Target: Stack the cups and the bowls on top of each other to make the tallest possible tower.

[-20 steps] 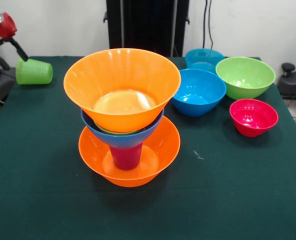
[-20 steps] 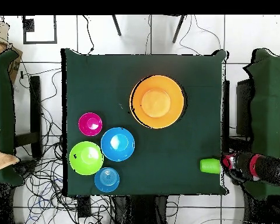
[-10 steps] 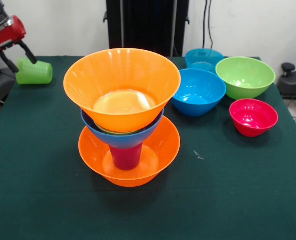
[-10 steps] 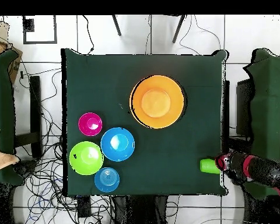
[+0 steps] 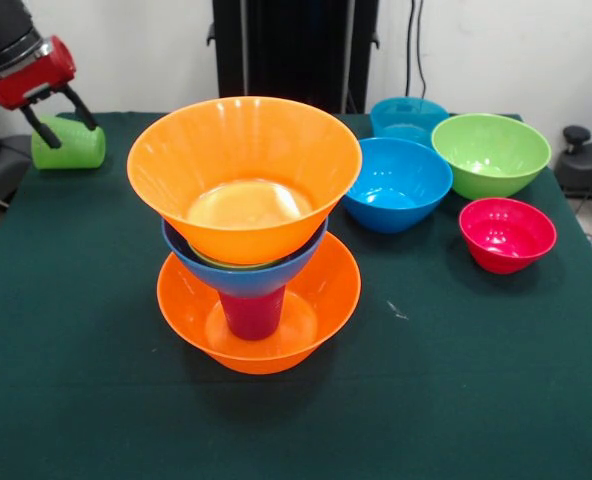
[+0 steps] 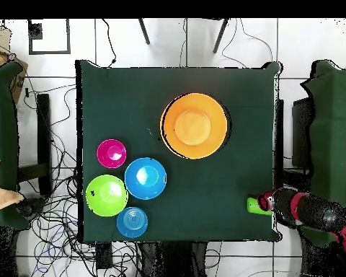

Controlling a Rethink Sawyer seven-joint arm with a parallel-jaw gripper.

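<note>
Green cup (image 5: 68, 144) on its side at the table (image 5: 456, 380) corner, directly under the claw (image 5: 64, 118). Claw spread, both fingers still above the cup, not pinching. Tower (image 5: 246, 230) well off toward table centre: orange bowl, purple cup, blue bowl, orange bowl on top. Farther beyond it sit loose blue (image 5: 396, 184), teal (image 5: 408, 117), lime (image 5: 490, 153) and red (image 5: 507, 233) bowls.

The arm above the gripper (image 5: 61, 112) is cut off by the front view's top-left corner. Beneath the jaws, the light green cup (image 5: 68, 145) is partly covered in the overhead view, most of it still being seen. In the tower (image 5: 248, 232), the purple-magenta cup (image 5: 253, 312) is hidden at its top by the blue bowl (image 5: 238, 272).
</note>
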